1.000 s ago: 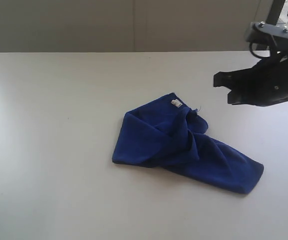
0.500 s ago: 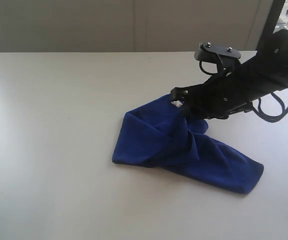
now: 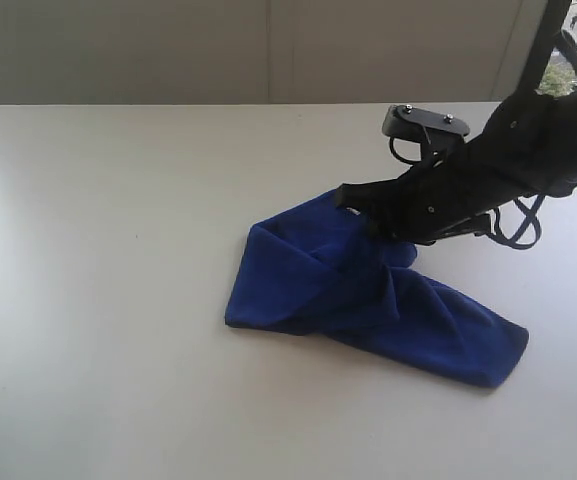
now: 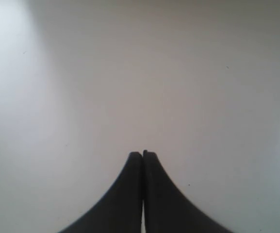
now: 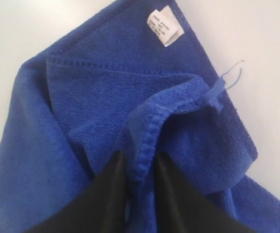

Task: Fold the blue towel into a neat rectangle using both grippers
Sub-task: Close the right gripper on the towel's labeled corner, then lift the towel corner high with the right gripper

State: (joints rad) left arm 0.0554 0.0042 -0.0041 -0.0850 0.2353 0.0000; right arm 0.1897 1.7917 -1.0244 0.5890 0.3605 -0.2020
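The blue towel [image 3: 368, 300] lies crumpled and loosely folded over itself on the white table [image 3: 118, 200], right of centre. My right gripper [image 3: 360, 208] is down on the towel's far upper corner. In the right wrist view the right gripper [image 5: 140, 158] has its two black fingers [image 5: 111, 187] either side of a raised hemmed edge of the blue towel [image 5: 81, 97], pinching it. The white label [image 5: 165, 26] shows at the corner beyond. My left gripper [image 4: 142, 153] is shut, empty, over bare table, and out of the exterior view.
A loose thread [image 5: 234, 73] sticks out from a small tab on the towel's hem. The table's far edge [image 3: 168, 104] meets a pale wall. The right arm's black cables [image 3: 518, 225] loop behind the gripper.
The right arm came down from the upper right onto the towel's far corner, covering the label in the exterior view. Its fingers have closed in around a hem fold. The towel has hardly shifted.
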